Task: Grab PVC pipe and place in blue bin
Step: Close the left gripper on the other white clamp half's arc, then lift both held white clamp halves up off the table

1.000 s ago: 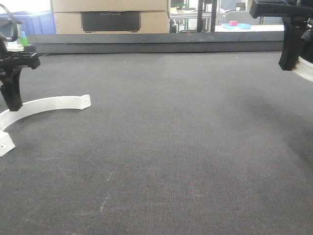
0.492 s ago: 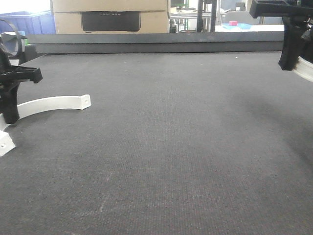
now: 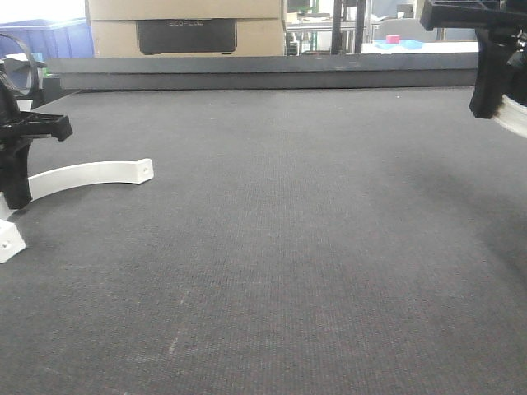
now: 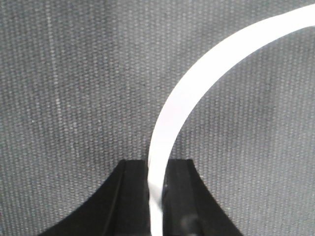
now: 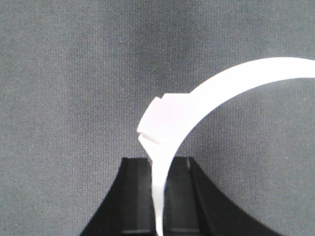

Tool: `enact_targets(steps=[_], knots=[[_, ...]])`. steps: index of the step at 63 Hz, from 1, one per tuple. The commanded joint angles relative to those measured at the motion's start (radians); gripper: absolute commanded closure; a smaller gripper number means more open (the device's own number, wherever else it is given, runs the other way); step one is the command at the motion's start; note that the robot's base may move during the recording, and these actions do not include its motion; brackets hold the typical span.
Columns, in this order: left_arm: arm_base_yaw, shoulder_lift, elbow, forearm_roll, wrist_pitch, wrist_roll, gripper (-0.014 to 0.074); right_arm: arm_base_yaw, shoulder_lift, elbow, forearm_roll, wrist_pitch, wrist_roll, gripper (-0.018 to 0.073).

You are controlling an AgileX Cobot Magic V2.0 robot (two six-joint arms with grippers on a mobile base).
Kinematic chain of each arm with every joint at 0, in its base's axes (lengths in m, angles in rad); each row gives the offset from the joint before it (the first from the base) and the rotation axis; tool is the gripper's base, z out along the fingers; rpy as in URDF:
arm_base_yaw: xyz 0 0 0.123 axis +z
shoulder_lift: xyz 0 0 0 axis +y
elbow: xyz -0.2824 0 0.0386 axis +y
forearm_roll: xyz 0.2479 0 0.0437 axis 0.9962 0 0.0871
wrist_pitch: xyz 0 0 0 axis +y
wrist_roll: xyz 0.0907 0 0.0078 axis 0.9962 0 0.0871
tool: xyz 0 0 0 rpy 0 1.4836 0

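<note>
At the left edge of the surface, a curved white pipe strip rests on the dark mat. The left end effector is pressed onto its arc, pinching it edge-on. It appears not yet lifted.

Far right, the right end effector pinches a second pipe strip, held above the mat.

The blue bin sits behind the left arm, well apart from the right one; its contents are hidden.

Judgement: both grasps are made; the carry and the release into the bin remain.

PVC pipe is white, left pincer and right pincer black, mat speckled dark grey, bin blue.
</note>
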Motion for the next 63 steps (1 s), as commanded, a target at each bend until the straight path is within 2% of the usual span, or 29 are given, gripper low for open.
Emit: enact_targets(steps=[1,4,9,22,38,51,63], knots=[[-0.004,0.033,0.009,-0.004,0.010,-0.010,0.0615,0.000,-0.010,-0.003,-0.005,-0.005,-0.004,0.0727],[-0.004,0.033,0.009,-0.004,0.017,-0.010,0.0631,0.000,-0.010,-0.003,-0.005,-0.003,-0.004,0.0727],[-0.004,0.032,0.007,-0.004,0.039,-0.010,0.0709,0.000,-0.010,-0.003,-0.005,-0.003,-0.004,0.0727],[-0.004,-0.031,0.007,-0.006,0.056,-0.010,0.0707,0.000,-0.010,-0.003,-0.005,-0.011,-0.004,0.0727],[-0.004,-0.231,0.007,-0.006,0.037,-0.005,0.0707,0.000,-0.063,-0.005,-0.005,-0.001,-0.004,0.0727],[-0.004,-0.374,0.007,-0.006,-0.045,0.000,0.0707,0.000,-0.173,-0.005,-0.036,-0.116,-0.004,0.0727],[-0.004,-0.490,0.007,-0.013,-0.196,0.000,0.0707,0.000,-0.280,-0.003,-0.109,-0.273,-0.004,0.0727]])
